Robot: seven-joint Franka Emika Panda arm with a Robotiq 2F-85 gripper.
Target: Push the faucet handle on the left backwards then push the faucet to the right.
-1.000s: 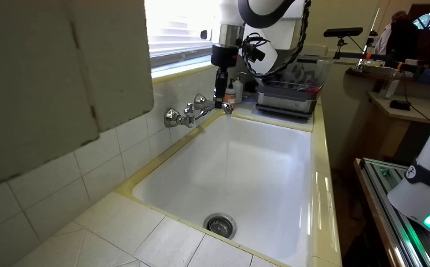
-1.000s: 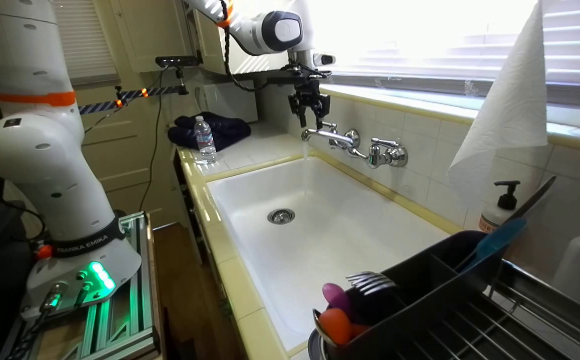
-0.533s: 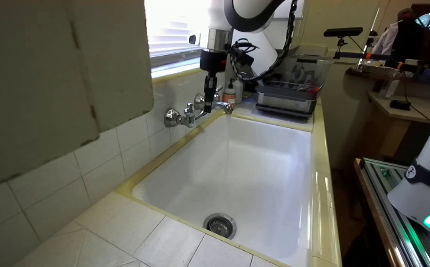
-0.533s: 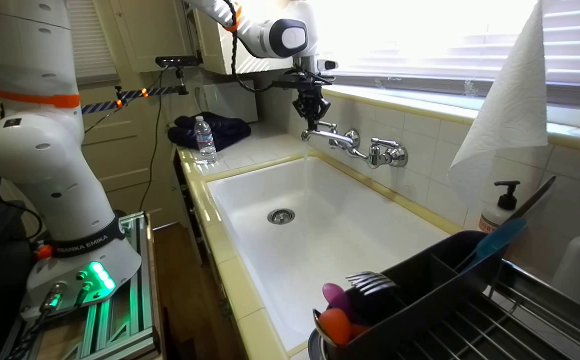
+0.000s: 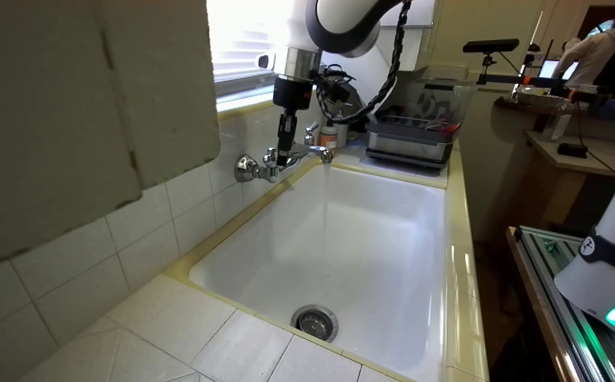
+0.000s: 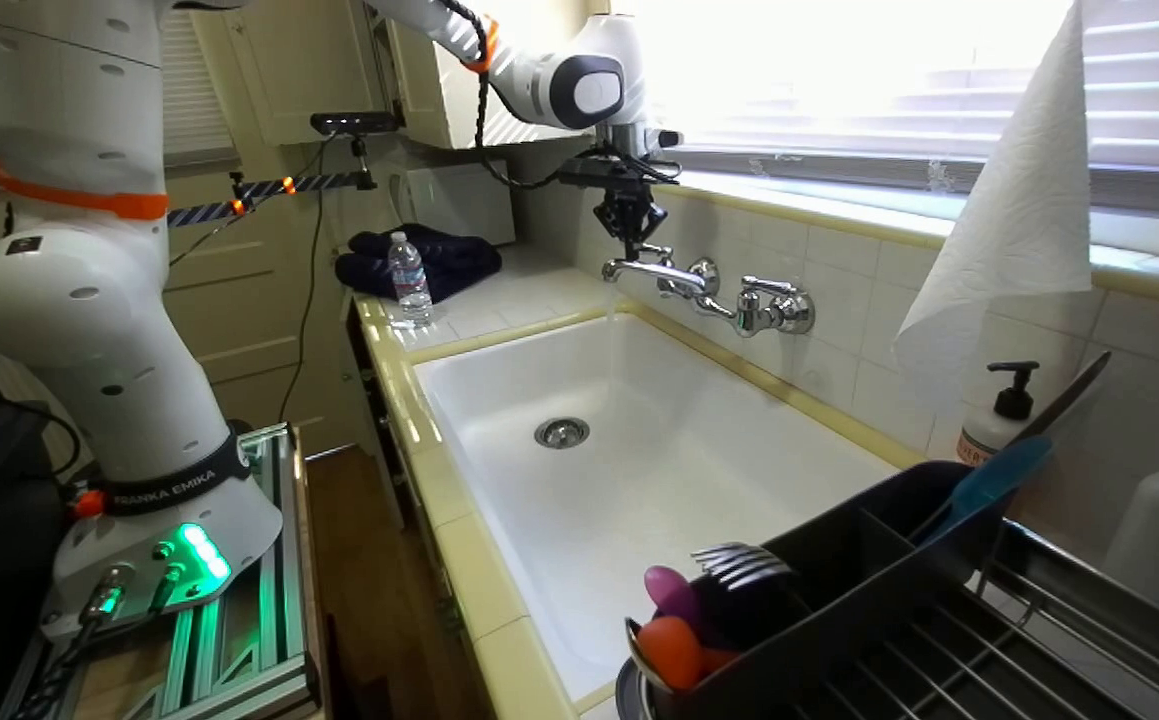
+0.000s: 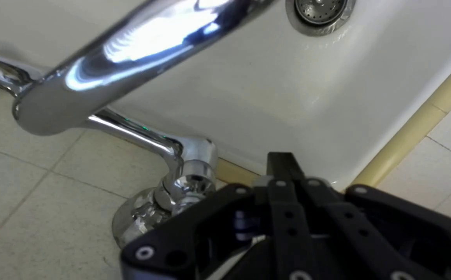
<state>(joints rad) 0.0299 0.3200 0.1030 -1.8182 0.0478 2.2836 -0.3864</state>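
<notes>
Main risk we see is a slip: the black two-finger gripper (image 7: 285, 165) gives us a narrow tip, and the small polished-chrome left lever handle (image 5: 270, 156) looks slick, so an off-centre push probably skids past it. Next: in the wrist view the gripper hides the handle, or most of it, so we could land on its wrong side or jam into the white square-tiled wall (image 6: 839, 262). Also, a sloppy sweep could clip the long tapered chrome spout (image 7: 151, 54) too soon; a thin clear water stream (image 5: 325, 195) runs from it, so a hard knock may splash. Slim black fingers (image 7: 279, 163) are together, nothing between them. Handle is on their wall side, just beside them in both exterior views; touching or not, we can't tell. In the wrist view the rounded chrome left valve body (image 7: 200, 152) is left of the fingers, the spout farther up-left. We're on the spout's left, which should suit the later push right.
</notes>
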